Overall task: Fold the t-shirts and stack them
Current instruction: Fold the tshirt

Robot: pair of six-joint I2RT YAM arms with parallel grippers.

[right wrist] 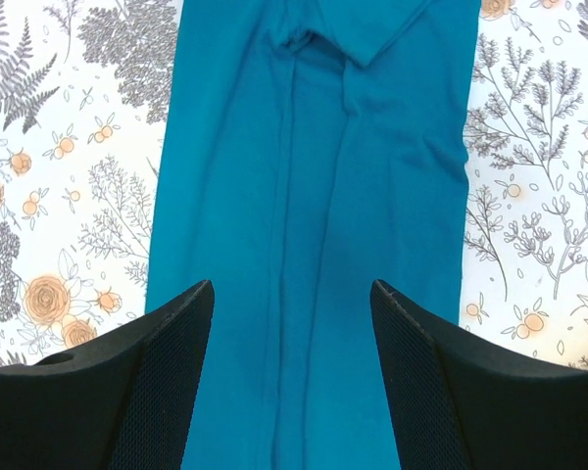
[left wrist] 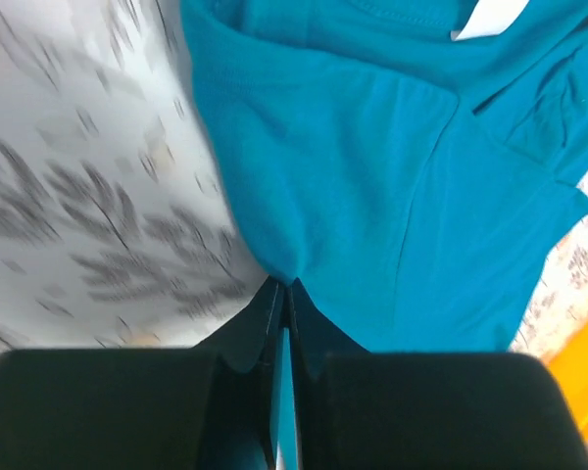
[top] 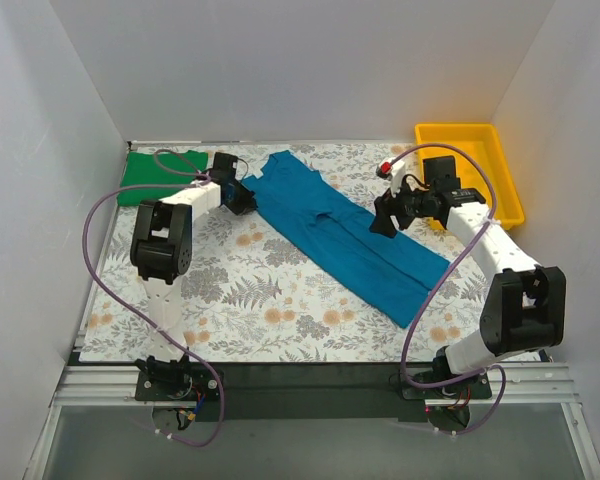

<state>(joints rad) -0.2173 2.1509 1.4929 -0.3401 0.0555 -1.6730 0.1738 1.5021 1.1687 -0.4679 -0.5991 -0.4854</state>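
- While the teal-blue t-shirt (top: 340,235) lies folded into a long strip, it runs slantwise across the flowered tabletop (top: 260,300), from the middle of the far edge down toward the right edge
- Left gripper (left wrist: 284,289): jaws pressed together, pinching the shirt's edge at its far end; a sliver of teal cloth shows between the fingers
- A small white neck label (left wrist: 490,15) peeks out at that same end, seen from the left wrist
- Right gripper (right wrist: 292,313): jaws spread wide, nothing held, hanging over the middle of the strip with one finger toward each long edge
- The bright green t-shirt (top: 160,178) sits folded in the far left corner, apart from the teal one
- A yellow tray (top: 455,127) stands in the far right corner, just beyond the right arm's wrist
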